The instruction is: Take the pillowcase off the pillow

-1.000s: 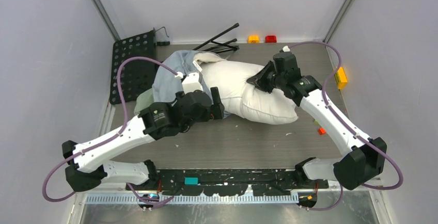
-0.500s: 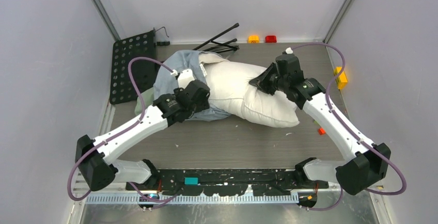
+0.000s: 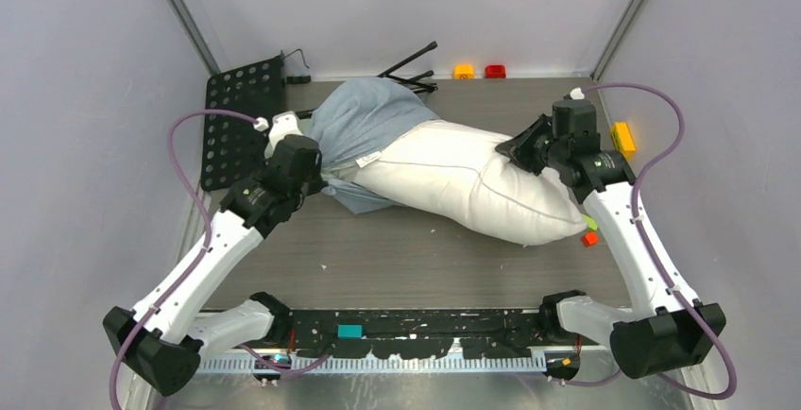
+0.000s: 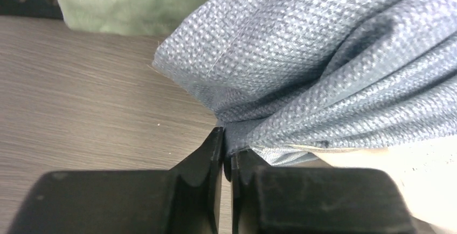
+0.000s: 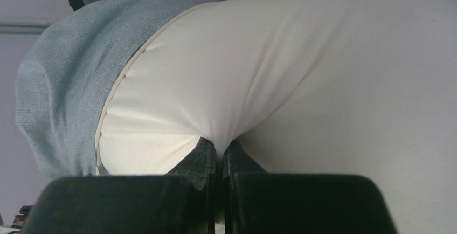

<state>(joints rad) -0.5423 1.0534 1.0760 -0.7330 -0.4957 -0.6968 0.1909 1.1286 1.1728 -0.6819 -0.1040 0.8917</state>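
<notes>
The white pillow (image 3: 463, 179) lies slantwise across the table, its left end still inside the blue-grey pillowcase (image 3: 364, 117). My left gripper (image 3: 318, 179) is at the pillowcase's lower left edge. In the left wrist view the left gripper (image 4: 227, 149) is shut on a pinched fold of pillowcase (image 4: 323, 56), with a separate green cloth behind it. My right gripper (image 3: 519, 150) is on the pillow's upper right part. In the right wrist view the right gripper (image 5: 221, 149) is shut on a pinch of pillow (image 5: 323, 83), and the pillowcase (image 5: 59, 83) covers the far end.
A black perforated plate (image 3: 241, 122) lies at the back left. Black folding rods (image 3: 411, 65) lie behind the pillowcase. Orange (image 3: 463, 71) and red (image 3: 495, 71) blocks sit at the back edge, a yellow block (image 3: 622, 138) at the right wall, a small red block (image 3: 589, 238) by the pillow's right end.
The left gripper has shut on the pillowcase edge and moved left. The right gripper has drawn the pillow to the right. More white pillow shows now.
</notes>
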